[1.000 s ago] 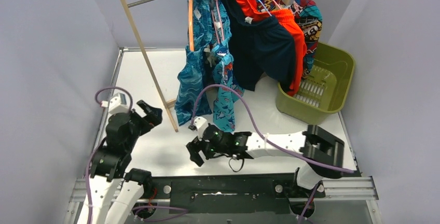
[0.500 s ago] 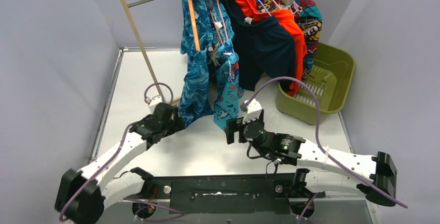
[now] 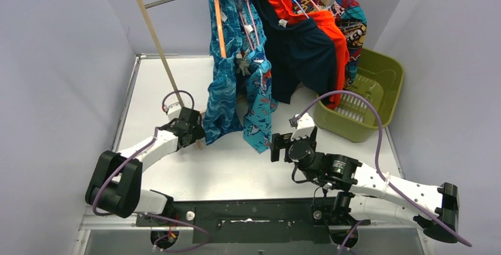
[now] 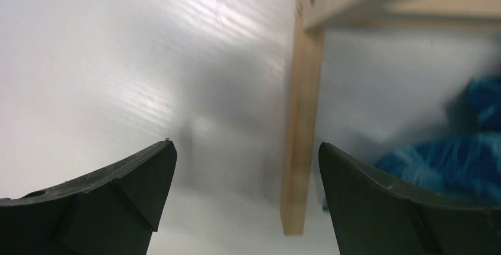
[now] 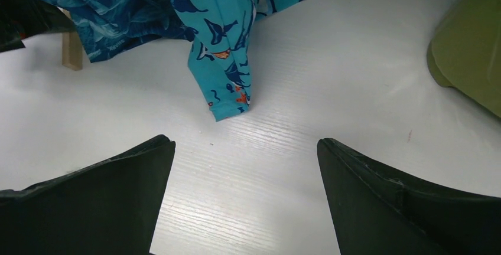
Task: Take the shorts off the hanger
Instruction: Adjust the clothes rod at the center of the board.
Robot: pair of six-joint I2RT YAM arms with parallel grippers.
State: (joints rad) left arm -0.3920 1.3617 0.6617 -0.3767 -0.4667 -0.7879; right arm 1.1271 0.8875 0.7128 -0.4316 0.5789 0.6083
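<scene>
Several shorts hang on hangers from the rack's rail: teal leaf-print shorts (image 3: 223,95) on an orange hanger (image 3: 220,25), turquoise cartoon-print shorts (image 3: 260,107), navy shorts (image 3: 301,60), orange-red shorts (image 3: 338,48) and a multicolour pair (image 3: 353,25). My left gripper (image 3: 192,130) is low by the rack's foot, just left of the leaf-print hem, open and empty. In its wrist view (image 4: 245,149) the wooden foot (image 4: 301,137) stands between the fingers, farther off. My right gripper (image 3: 277,147) is open just right of the cartoon-print hem (image 5: 227,42), holding nothing (image 5: 245,143).
A green basket (image 3: 378,90) stands at the back right, under the orange-red and multicolour pairs. The rack's slanted wooden post (image 3: 159,48) runs down to the table beside my left gripper. Grey walls close in on both sides.
My left gripper has come down by the rack's foot, and my right gripper has moved right and up from in front of the two blue pairs. The two blue pairs have swung and now hang straighter.
</scene>
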